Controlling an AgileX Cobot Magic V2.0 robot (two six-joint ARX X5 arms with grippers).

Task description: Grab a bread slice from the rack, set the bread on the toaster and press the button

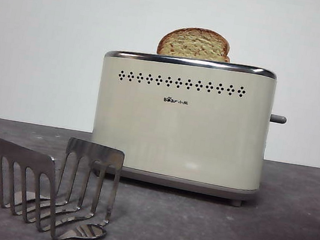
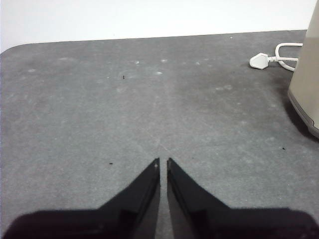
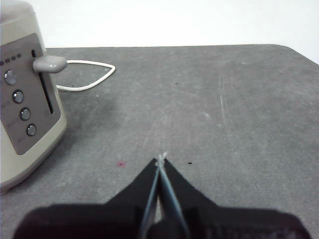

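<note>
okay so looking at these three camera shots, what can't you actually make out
- Slice of bread: its lower part is hidden inside the toaster, front view.
- Button: out of sight, left wrist view.
- Small round knobs: labels too blurred, right wrist view.
- Toaster: cut off by the edge, left wrist view.
- Both arms: absent from front view.

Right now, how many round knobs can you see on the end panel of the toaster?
4, in a column on the toaster's grey end panel, beside the lever slot: top, second, third, lowest. The picture edge may hide more.

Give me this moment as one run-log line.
slice of bread: in toaster slot, top showing | rack: no bread | button: high in its slot | left gripper: shut, idle | right gripper: shut, idle
</note>
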